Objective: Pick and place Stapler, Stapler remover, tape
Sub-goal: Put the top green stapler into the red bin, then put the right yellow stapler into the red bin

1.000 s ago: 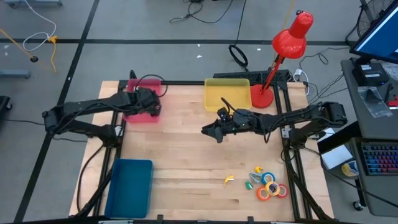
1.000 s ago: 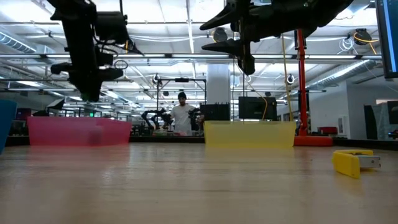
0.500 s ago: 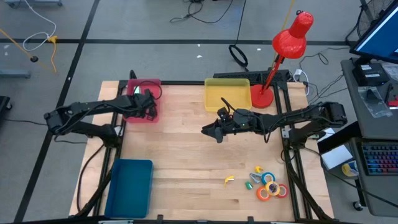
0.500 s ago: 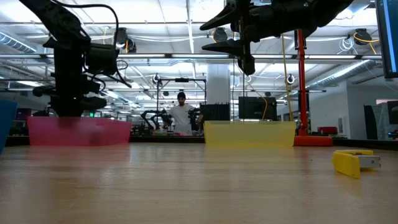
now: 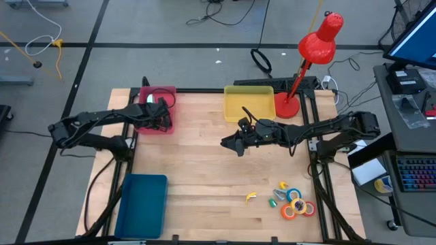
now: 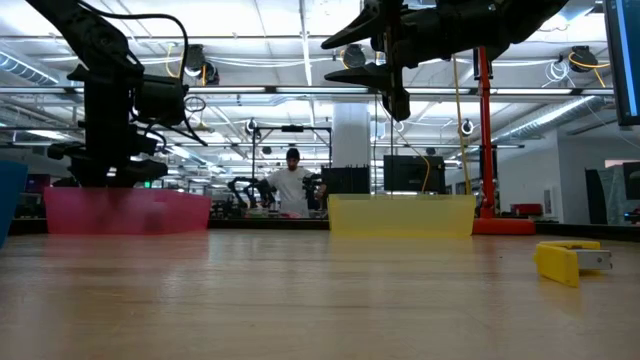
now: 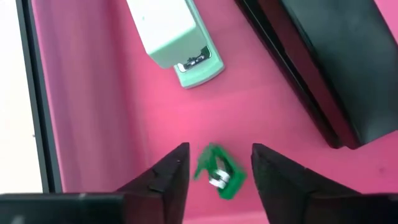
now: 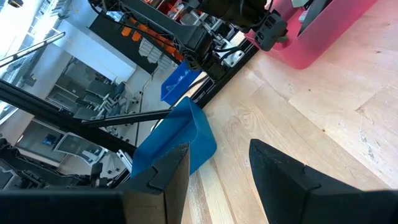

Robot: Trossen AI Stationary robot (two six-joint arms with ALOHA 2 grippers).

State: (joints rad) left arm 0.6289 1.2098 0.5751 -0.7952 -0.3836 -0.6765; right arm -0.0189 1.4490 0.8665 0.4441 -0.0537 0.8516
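Inside pink tray (image 7: 93,93): green staple remover (image 7: 219,172) between parted left pincer (image 7: 219,177).

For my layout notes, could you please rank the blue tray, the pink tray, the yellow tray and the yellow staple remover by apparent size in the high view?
1. blue tray, clearly largest.
2. yellow tray.
3. pink tray, partly hidden by the left arm, so its rank against the yellow tray is unsure.
4. yellow staple remover, by far smallest.

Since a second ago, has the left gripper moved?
Yes. The left gripper came down over the pink tray; it now hangs inside it.
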